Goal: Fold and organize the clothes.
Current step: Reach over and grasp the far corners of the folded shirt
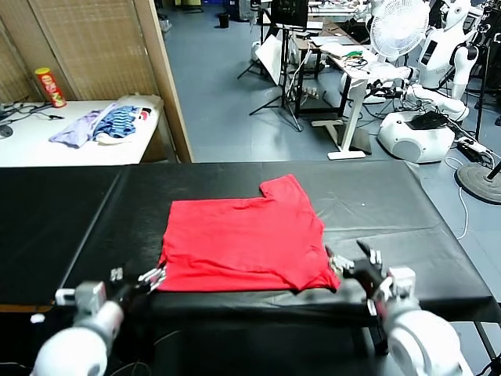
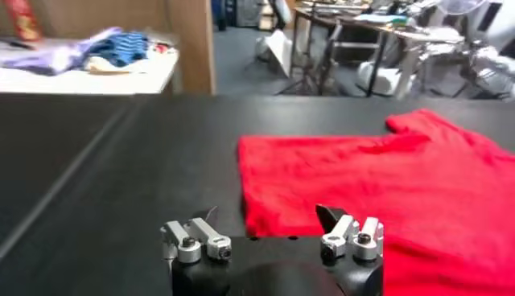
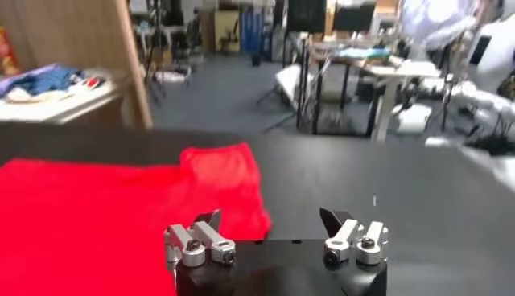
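The red T-shirt (image 1: 243, 243) lies folded and plain side up on the black table (image 1: 78, 211), one sleeve pointing to the far side. My left gripper (image 1: 141, 280) is open and empty at the shirt's near left corner. In the left wrist view the shirt (image 2: 378, 185) lies ahead of the right finger of the open gripper (image 2: 269, 217). My right gripper (image 1: 354, 260) is open and empty just off the shirt's near right corner. In the right wrist view the shirt (image 3: 121, 201) lies ahead of one side of the open gripper (image 3: 272, 217).
A white side table (image 1: 47, 145) at the far left holds a pale purple garment (image 1: 78, 125), a blue striped garment (image 1: 119, 121) and a red can (image 1: 50, 86). A wooden post (image 1: 164, 78) stands behind the table. Desks, a fan and other robots fill the far right.
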Robot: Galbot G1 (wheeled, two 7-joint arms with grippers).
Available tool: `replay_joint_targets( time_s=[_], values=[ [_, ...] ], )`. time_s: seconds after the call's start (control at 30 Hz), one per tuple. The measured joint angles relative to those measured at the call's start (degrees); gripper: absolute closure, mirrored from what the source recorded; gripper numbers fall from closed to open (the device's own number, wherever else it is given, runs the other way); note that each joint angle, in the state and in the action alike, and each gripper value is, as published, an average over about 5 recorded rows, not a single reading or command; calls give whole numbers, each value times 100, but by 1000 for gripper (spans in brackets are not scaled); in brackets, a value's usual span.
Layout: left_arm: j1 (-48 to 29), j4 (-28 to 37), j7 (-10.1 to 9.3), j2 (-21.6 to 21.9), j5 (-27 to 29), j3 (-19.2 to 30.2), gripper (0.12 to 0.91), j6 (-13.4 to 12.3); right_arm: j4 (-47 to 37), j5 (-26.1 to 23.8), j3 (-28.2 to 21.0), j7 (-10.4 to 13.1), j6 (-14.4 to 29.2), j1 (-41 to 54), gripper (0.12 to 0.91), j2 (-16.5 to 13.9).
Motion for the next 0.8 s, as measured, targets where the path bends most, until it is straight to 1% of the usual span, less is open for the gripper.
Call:
replay_joint_targets(
  time_s=[0.07,0.2,0.37,0.5,0.63,0.73,0.8],
  values=[
    [-521,443,39,-11,-113,220,232,72,-484,-7,-198,29,25,421,227,114],
    [-1457,1333,148,-83,-243,658,232,283,-1443,-29,-483,7,53,1160,227,400],
    [-2280,2361,270,-246,-241,1024,232,343,-2437,-53,-607,-72,-32,1807,227,741],
    [-2683,2994,373,-375,-181,1187,232,357,-3067,-154,-601,-246,-39,2128,227,970],
    [-2934,3443,439,-454,-135,1284,232,377,-3581,-277,-586,-366,34,2336,231,1142],
    [-3039,3670,501,-471,-109,1329,239,392,-3859,-284,-580,-402,42,2411,272,1220],
    [-3091,3779,532,-479,-99,1346,258,406,-3984,-285,-569,-428,49,2440,334,1263]
  ],
)
